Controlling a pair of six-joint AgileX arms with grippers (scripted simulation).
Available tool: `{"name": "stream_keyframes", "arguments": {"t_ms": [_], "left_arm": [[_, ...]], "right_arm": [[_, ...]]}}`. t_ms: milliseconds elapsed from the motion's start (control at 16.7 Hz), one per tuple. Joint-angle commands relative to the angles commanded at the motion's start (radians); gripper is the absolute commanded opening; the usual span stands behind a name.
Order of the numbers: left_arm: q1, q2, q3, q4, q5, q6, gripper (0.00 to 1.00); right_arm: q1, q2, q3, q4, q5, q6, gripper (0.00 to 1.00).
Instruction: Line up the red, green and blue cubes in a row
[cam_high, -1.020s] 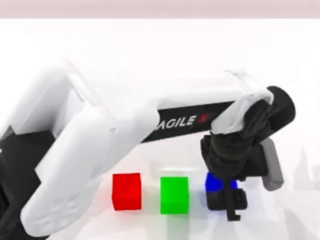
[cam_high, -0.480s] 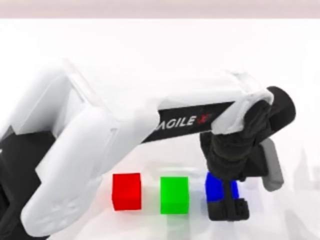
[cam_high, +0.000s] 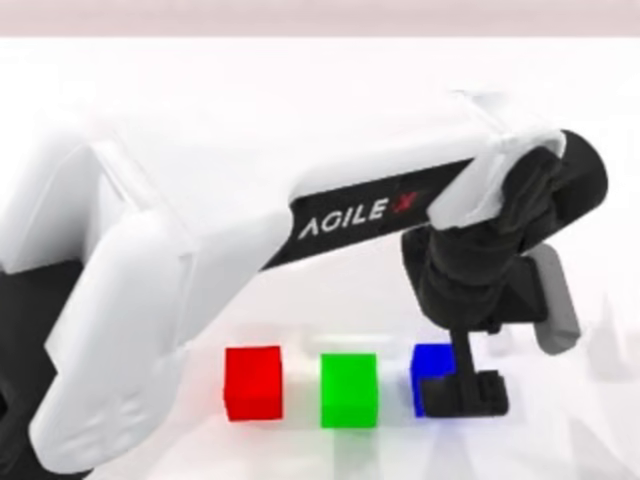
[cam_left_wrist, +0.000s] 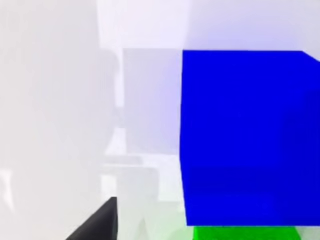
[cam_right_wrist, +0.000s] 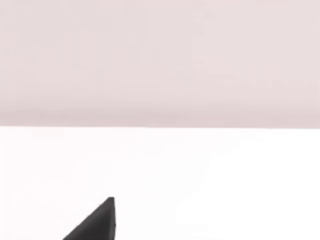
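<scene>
The red cube, the green cube and the blue cube sit on the white table in a straight row, left to right, with even gaps. My left arm reaches across above them. My left gripper hangs open over the blue cube's right near corner, covering part of it. In the left wrist view the blue cube fills the right side with the green cube behind it, and one dark fingertip stands clear of the blue face. My right gripper shows only a dark fingertip over bare table.
The white table stretches behind the row up to a pale wall. The left arm's white link spans the table's left half above the red cube.
My left gripper has let go of the blue cube and drawn up and slightly right, uncovering more of its top. The three cubes have not moved.
</scene>
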Motion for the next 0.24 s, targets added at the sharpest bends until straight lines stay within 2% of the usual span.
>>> {"name": "stream_keyframes", "arguments": {"t_ms": [240], "left_arm": [[0.007,-0.020,0.077,-0.088,-0.001,-0.001,1.00]], "right_arm": [[0.000,0.000,0.000,0.000,0.000,0.000,1.00]]}}
